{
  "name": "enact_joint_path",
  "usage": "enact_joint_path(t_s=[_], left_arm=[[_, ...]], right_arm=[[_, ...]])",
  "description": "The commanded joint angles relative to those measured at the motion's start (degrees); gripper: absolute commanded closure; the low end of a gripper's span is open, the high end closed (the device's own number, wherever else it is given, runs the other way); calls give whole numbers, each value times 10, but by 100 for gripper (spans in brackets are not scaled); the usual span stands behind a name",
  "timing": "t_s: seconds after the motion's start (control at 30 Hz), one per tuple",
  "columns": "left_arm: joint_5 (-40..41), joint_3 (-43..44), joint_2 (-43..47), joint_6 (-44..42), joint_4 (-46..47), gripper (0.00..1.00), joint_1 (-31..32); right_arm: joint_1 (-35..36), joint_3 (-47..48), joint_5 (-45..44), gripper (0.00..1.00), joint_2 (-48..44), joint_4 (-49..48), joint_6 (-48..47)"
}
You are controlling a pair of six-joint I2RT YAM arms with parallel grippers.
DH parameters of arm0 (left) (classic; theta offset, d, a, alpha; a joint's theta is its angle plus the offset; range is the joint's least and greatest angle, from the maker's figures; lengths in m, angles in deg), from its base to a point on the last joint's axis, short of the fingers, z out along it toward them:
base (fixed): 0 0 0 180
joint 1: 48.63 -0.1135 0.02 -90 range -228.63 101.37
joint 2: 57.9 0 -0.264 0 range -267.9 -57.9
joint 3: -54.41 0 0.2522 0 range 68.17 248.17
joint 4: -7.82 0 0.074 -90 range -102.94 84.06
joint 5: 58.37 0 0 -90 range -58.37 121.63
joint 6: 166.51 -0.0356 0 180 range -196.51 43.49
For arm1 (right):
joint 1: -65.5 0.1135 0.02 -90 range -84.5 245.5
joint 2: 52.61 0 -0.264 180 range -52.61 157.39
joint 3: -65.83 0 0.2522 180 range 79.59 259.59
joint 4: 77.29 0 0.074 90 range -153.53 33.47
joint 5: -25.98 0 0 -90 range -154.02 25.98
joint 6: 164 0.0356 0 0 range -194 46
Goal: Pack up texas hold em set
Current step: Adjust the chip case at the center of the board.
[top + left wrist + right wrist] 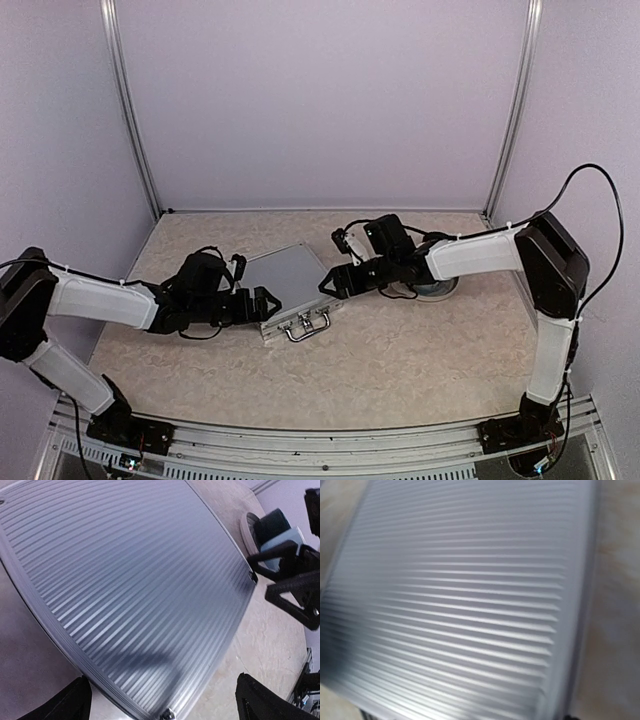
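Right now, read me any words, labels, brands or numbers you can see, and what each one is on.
None: no readable text shows in any view.
The closed briefcase shows only plain silver ribs, no logo or label.
The cup bears no print that can be made out.

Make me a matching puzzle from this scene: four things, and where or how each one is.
Things: 1 briefcase; 2 case handle; 3 cup; 4 left pincer.
States: A open, at the lid's corner; B shut, lying flat; C on a saucer; D fixed to the case's near edge.
Pairs: 1-B, 2-D, 3-C, 4-A.
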Motion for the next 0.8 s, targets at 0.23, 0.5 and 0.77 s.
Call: enact_joint_path(t_s=[0.23,0.5,0.77], left_arm=[[249,24,86,-28,-169,1,71],[273,63,60,-47,-189,1,82],[289,78,47,-52,-204,1,93]], right_arm=[[-22,-80,-5,29,-84,28,-6],[-1,-137,65,31,-54,-47,43],[17,-117,96,32,6,-100,70]])
